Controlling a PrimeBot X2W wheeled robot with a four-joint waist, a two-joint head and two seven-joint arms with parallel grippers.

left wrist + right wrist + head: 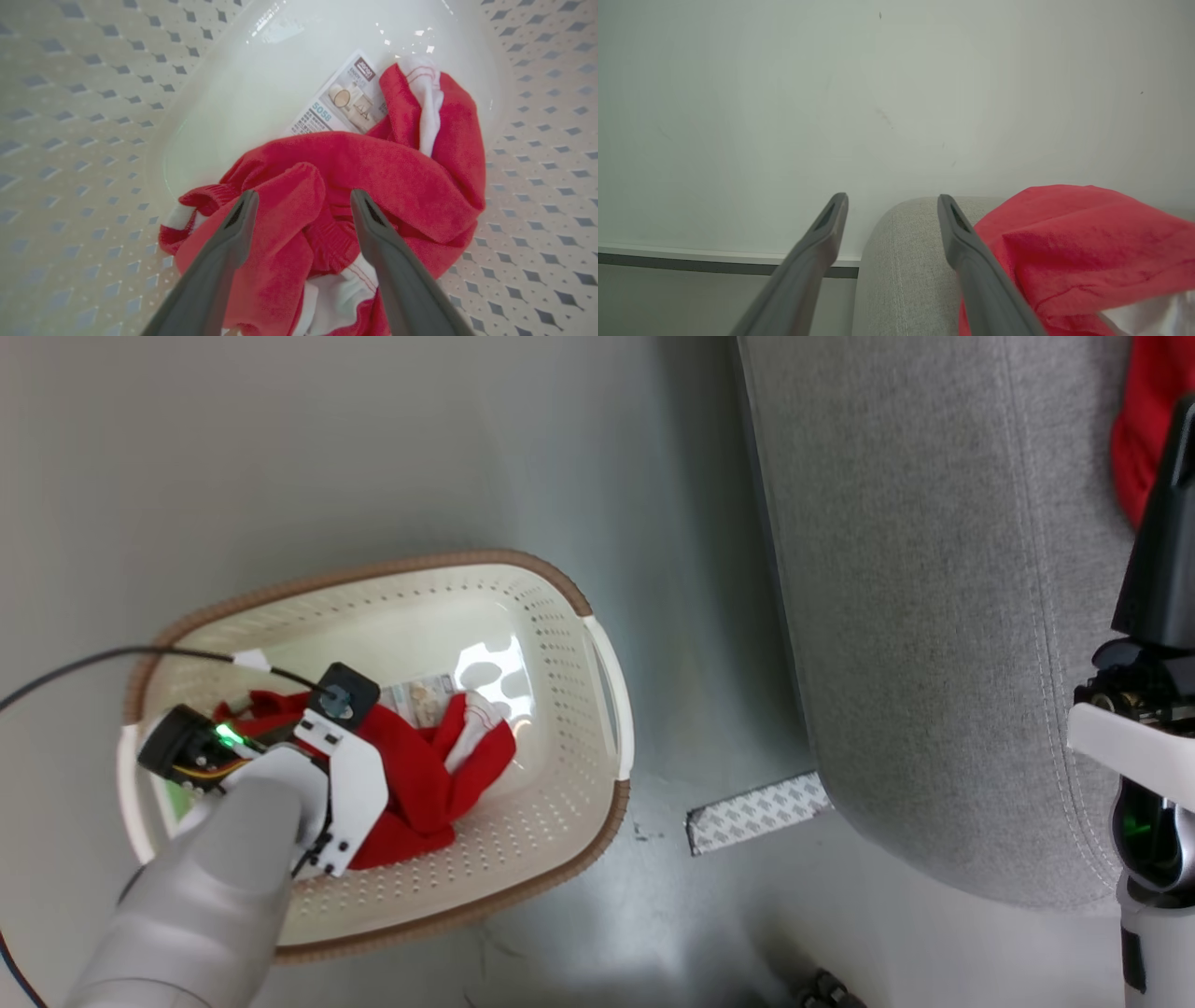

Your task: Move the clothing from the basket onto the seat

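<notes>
Crumpled red garment (402,186), white stripe trim, in cream laundry basket (560,616), left of grey sofa (934,616). Left gripper (303,196) spread just above it. Right gripper (893,199) spread, empty, beside second red garment (1087,242) on sofa.

clothing (373,168) – bright red, white trim | basket (560,644) – cream, dotted holes, brown rim | seat (915,616) – light grey

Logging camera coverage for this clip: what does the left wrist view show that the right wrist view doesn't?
Left wrist view: the basket, a label on its floor, and the left claw open over a red garment. Right wrist view: the sofa, a pale wall, a second garment on the sofa, and the right claw open, holding nothing. Both: red fabric with white trim beside two spread dark fingers.
</notes>
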